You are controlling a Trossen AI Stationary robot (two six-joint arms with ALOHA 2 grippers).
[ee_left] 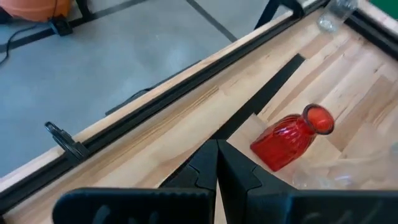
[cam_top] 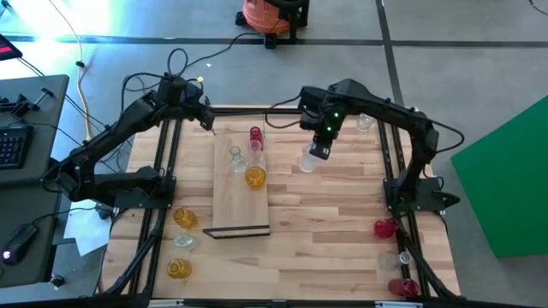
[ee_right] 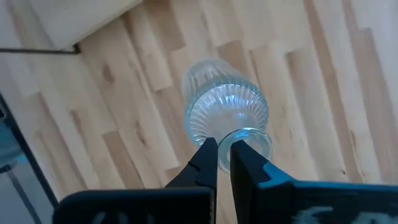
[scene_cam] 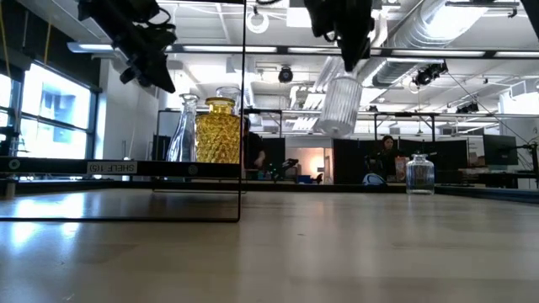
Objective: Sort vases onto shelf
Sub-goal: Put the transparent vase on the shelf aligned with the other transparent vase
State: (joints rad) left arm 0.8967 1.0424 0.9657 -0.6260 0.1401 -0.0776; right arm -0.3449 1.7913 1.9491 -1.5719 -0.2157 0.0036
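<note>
The shelf (cam_top: 238, 205) is a light-wood board lying mid-table, with a dark strip at its near end. On it stand a red vase (cam_top: 255, 135), two clear vases (cam_top: 235, 159) and an amber vase (cam_top: 255, 177). My right gripper (cam_top: 318, 152) is to the right of the shelf, above the table, shut on a ribbed clear vase (ee_right: 224, 102). This vase also shows in the low view (scene_cam: 338, 105). My left gripper (ee_left: 217, 163) is shut and empty, raised over the shelf's far left corner (cam_top: 205, 120), with the red vase (ee_left: 291, 138) ahead of it. My right gripper pinches the clear vase's mouth rim (ee_right: 225, 138) between its two fingers. One finger looks to be inside the mouth and one outside. The fingers come from above, pointing down. The vase hangs below them, slightly tilted and lifted clear of the table (scene_cam: 337, 126).
Two amber vases (cam_top: 184, 217) (cam_top: 177, 269) and a clear one (cam_top: 183, 241) stand near the table's left edge. Two red vases (cam_top: 384, 228) (cam_top: 402, 287) and a clear one (cam_top: 402, 257) stand at the near right. Another clear vase (cam_top: 364, 122) stands far right.
</note>
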